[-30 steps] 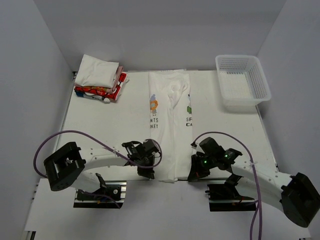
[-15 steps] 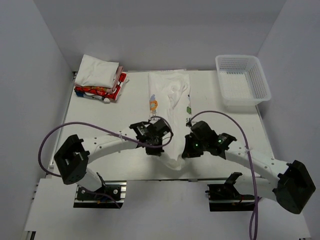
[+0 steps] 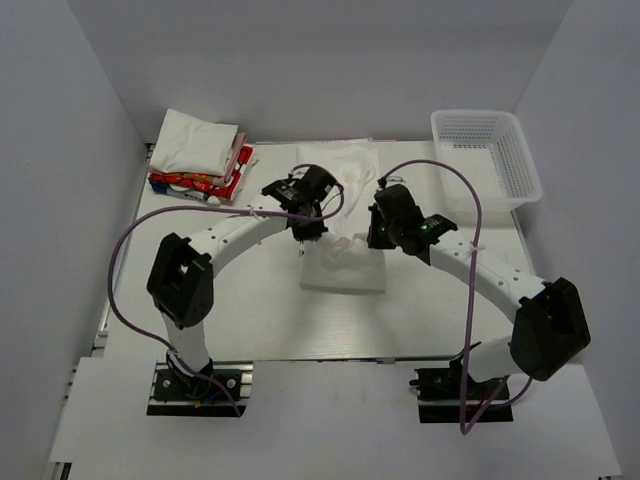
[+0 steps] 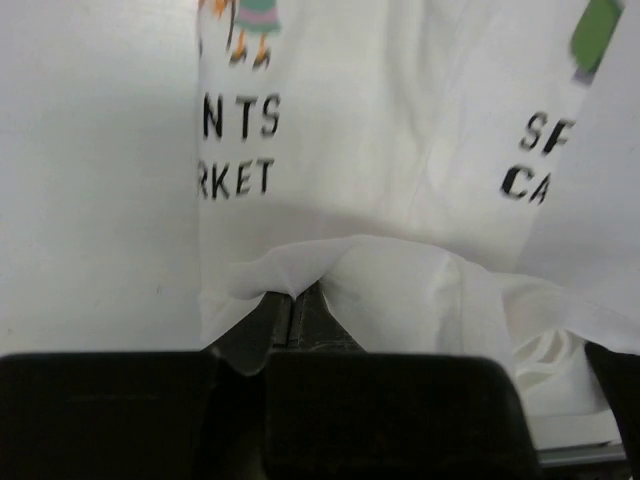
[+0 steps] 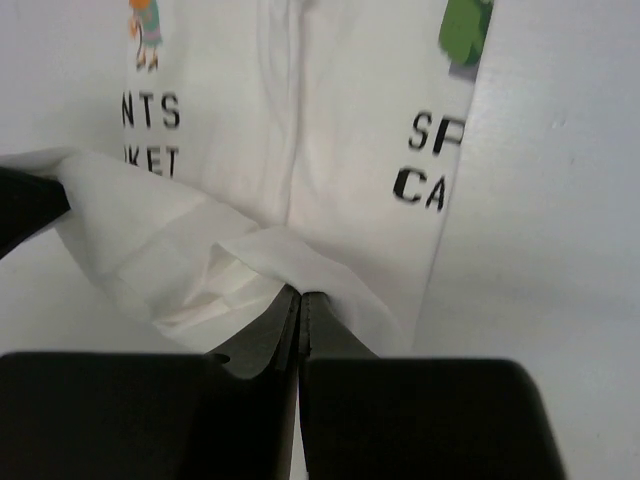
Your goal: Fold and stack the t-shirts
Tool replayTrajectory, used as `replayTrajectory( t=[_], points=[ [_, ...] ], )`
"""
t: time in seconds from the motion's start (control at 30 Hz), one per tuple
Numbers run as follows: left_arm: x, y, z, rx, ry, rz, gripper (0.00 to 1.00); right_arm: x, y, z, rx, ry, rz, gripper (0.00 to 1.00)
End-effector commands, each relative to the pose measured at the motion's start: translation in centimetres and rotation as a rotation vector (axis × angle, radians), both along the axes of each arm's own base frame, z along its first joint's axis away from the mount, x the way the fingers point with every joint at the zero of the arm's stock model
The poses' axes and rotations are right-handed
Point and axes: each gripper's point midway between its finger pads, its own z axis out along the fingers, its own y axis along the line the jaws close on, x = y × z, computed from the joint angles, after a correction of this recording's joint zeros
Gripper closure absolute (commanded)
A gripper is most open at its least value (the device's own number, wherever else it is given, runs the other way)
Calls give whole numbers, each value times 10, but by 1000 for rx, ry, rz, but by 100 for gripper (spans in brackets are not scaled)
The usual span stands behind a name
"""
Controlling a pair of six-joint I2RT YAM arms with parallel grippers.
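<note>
A white t-shirt [image 3: 345,270] lay lengthwise down the middle of the counter [image 3: 230,290], its far end near the back wall. Its near hem was lifted off the surface and doubled back over the printed front. Both arms reached out over it side by side.

The left pincer [image 4: 295,305] was closed tight, with a fold of the white hem nipped between its fingertips. The cloth bulged up and away on either side of the grip. The right pincer [image 5: 302,300] was likewise fully closed on the same hem, farther toward the shirt's right edge. A loose pocket of fabric sagged between the two grips. In the overhead view the two pincers hung close together above the shirt's middle, and the raised hem draped down from them onto the layer below.

Beneath the lifted edge the wrist cameras showed the shirt's front lying flat. There was dark lettering [image 4: 235,150] cut off to "NTS" and "RKET" on the left, with a small orange and green figure [image 4: 240,20] above it. More dark lettering [image 5: 430,160], cut off to "SP" and "CA", sat on the right under a green patch [image 5: 465,25].

At the far left corner sat a stack of folded t-shirts [image 3: 195,145], white on top and a red patterned one [image 3: 190,185] at the bottom, well apart from the shirt being handled. A white plastic mesh basket [image 3: 485,208] stood at the far right corner.
</note>
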Motion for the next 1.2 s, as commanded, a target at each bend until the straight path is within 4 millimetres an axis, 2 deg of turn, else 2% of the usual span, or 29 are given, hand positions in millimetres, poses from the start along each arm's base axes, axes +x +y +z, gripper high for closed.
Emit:
replayTrajectory(
  t=[0.0, 0.07, 0.1, 0.13, 0.17, 0.2, 0.23, 0.3, 0.33, 0.37, 0.4, 0.5, 0.53, 0.57, 0.63, 0.67, 0.7, 0.77, 0.83, 0.87, 0.9, 0.93, 0.97, 1.0, 1.07, 1.1, 1.13, 1.17],
  points=[
    [38, -7, 15, 10, -67, -26, 100, 41, -1, 24, -6, -111, -38, 100],
    [50, -5, 11, 12, -51, -35, 100, 59, -2, 25, -7, -127, -56, 100],
    [60, -8, 18, 3, -72, -35, 100, 65, 0, 28, -1, -139, -58, 100],
    [68, -3, 7, 21, -49, -18, 100, 75, -1, 24, -10, -137, -63, 100],
    [73, 0, 6, 28, -46, -15, 100, 81, -2, 23, -5, -140, -67, 100],
    [81, -2, 10, 10, -55, -10, 100, 86, 0, 26, 2, -147, -60, 100],
    [88, -1, 9, 2, -63, -11, 100, 95, 2, 19, -2, -139, -52, 100],
    [99, -1, 2, 3, -68, -22, 100, 104, 1, 19, -7, -136, -46, 100],
    [107, 3, 3, 4, -76, -15, 100, 110, 3, 6, -20, -116, -39, 100],
    [113, -1, 7, -5, -90, -15, 100, 120, 2, 13, -15, -136, -42, 100],
    [120, 3, -2, 3, -79, -2, 100, 125, 2, 9, -15, -129, -42, 100],
    [138, -1, 0, -27, -105, -35, 100, 141, 1, 2, -12, -118, -52, 100],
    [141, -2, -9, -21, -93, -35, 100, 145, 3, 2, -8, -119, -48, 100],
    [151, -2, -3, -31, -113, -26, 100, 151, 3, -7, -9, -104, -50, 100],
    [153, 0, -11, -28, -92, -21, 100, 158, 4, -9, -2, -100, -42, 100],
    [155, 0, -15, -24, -94, -29, 99, 160, 1, -25, -21, -62, -51, 100],
    [156, 3, -20, -29, -80, -26, 97, 166, 2, -18, -13, -75, -58, 100],
    [164, -5, -18, -57, -104, -33, 93, 170, -2, -27, -16, -54, -83, 100],
    [168, -6, -20, -76, -109, -46, 77, 174, -2, -30, -8, -46, -105, 100],
    [174, -3, -14, -83, -123, -37, 69, 177, -5, -30, -12, -50, -120, 84],
    [174, -6, -17, -90, -116, -43, 41, 182, -4, -32, -13, -47, -122, 28],
    [176, -7, -14, -94, -124, -43, 22, 182, -6, -33, -15, -37, -132, 10],
    [179, -2, -10, -94, -126, -34, 7, 186, -9, -27, -14, -47, -143, 10],
    [179, 2, -7, -79, -133, -23, 0, 183, -9, -30, -25, -30, -138, 10],
    [177, 12, 8, -53, -162, 0, 0, 177, -2, -28, -10, -21, -97, 10],
    [177, 21, 13, -42, -173, 18, 0, 177, 4, -9, 30, -69, -66, 10],
    [169, 28, 10, -24, -160, 37, 0, 162, 3, -25, 22, -38, -33, 10],
    [165, 36, 31, -17, -201, 55, 0, 157, 6, -14, 43, -68, 4, 10]
  ],
)
